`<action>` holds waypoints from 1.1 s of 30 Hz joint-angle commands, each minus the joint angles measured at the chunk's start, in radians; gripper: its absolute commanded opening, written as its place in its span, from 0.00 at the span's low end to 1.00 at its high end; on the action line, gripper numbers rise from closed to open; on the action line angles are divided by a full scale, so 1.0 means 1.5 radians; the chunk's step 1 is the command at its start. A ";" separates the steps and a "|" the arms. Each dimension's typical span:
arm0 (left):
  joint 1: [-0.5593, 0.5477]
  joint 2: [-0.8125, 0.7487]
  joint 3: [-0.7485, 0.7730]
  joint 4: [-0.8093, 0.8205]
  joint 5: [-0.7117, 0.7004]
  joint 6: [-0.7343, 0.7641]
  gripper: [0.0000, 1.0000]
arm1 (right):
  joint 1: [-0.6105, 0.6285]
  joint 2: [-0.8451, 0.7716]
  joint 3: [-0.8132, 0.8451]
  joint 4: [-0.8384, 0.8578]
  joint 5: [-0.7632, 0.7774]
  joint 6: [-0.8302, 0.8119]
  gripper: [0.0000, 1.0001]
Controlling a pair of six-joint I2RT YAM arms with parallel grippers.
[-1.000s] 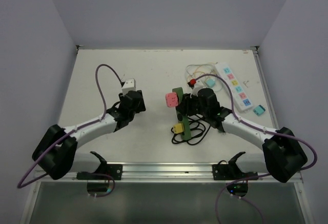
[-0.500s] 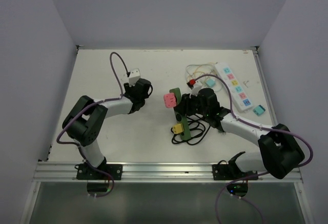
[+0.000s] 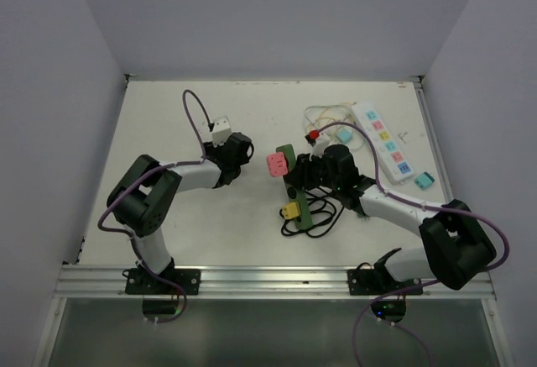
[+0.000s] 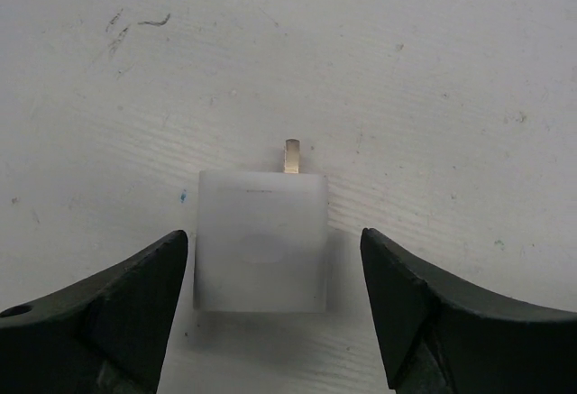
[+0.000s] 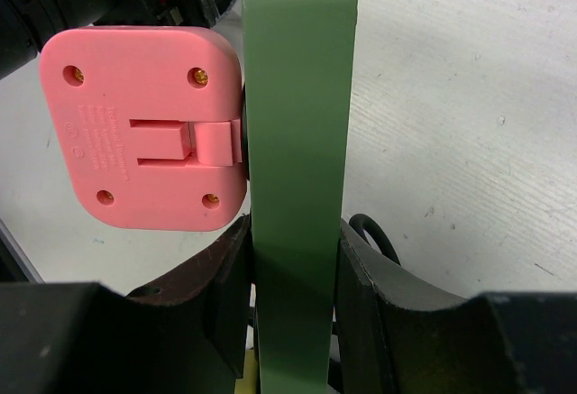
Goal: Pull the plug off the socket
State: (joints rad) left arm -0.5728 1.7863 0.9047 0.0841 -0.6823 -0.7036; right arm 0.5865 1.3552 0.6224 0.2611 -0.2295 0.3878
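While on green strip, pink plug just beyond right gripper (clamped)

Right end effector grips green socket strip; pink plug attached.

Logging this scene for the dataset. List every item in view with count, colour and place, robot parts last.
green power strip: 1, green, table centre, on edge in the right gripper
pink plug: 1, pink, attached to the green strip's side
yellow plug: 1, yellow, at the green strip's near end
white adapter: 1, white, flat on the table
black cable: 1, black, coiled by the green strip
white power strip: 1, white, far right
teal plugs: 2, teal, either side of the white strip
table: 1, white
left gripper: open around the adapter
right gripper: clamping the green strip
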 commanded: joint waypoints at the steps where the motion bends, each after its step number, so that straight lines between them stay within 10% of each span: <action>1: -0.015 -0.019 -0.004 -0.007 -0.010 -0.034 0.82 | 0.000 0.009 0.003 0.020 -0.021 -0.010 0.00; 10: -0.016 -0.152 -0.031 -0.040 0.064 -0.042 0.96 | 0.000 0.013 0.005 0.013 -0.027 -0.013 0.00; 20: -0.016 -0.371 -0.141 0.072 0.394 0.021 0.99 | 0.000 0.011 0.004 0.015 -0.036 -0.017 0.00; 33: -0.083 -0.330 -0.134 0.191 0.532 0.007 0.97 | 0.000 0.011 -0.003 0.029 -0.048 -0.016 0.00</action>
State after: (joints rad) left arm -0.6788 1.2610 0.6540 0.2897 0.0784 -0.7105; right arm 0.5861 1.3682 0.6224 0.2703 -0.2577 0.3832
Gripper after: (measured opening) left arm 0.977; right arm 0.391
